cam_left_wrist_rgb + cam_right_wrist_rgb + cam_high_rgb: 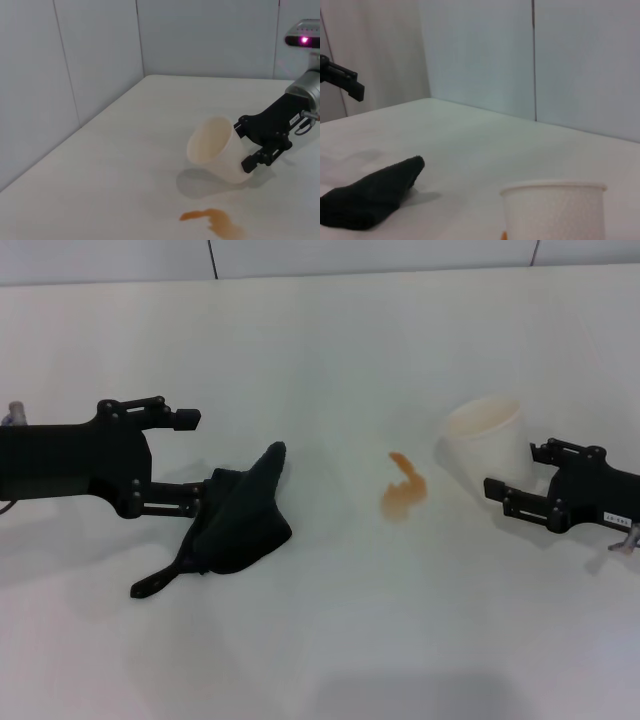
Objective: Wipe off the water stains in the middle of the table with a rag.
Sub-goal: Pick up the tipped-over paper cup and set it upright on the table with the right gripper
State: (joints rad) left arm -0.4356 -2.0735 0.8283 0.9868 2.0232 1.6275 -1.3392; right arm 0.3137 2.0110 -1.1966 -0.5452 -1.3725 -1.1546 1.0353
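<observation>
The water stains (403, 495) are an orange-brown blotch with a curled tail in the middle of the white table (320, 340); they also show in the left wrist view (215, 222). The black rag (240, 525) lies crumpled on the table left of the stain, and also shows in the right wrist view (370, 197). My left gripper (198, 458) is open, raised above the rag's left edge, not touching the cloth. My right gripper (512, 468) is right of the stain, shut on the lower part of a white paper cup (485, 435), which leans in the left wrist view (212, 147).
Grey wall panels (100, 50) rise behind the table's far edge. The held cup (552, 210) fills the near part of the right wrist view. My right arm (295, 105) reaches in over the table's right side.
</observation>
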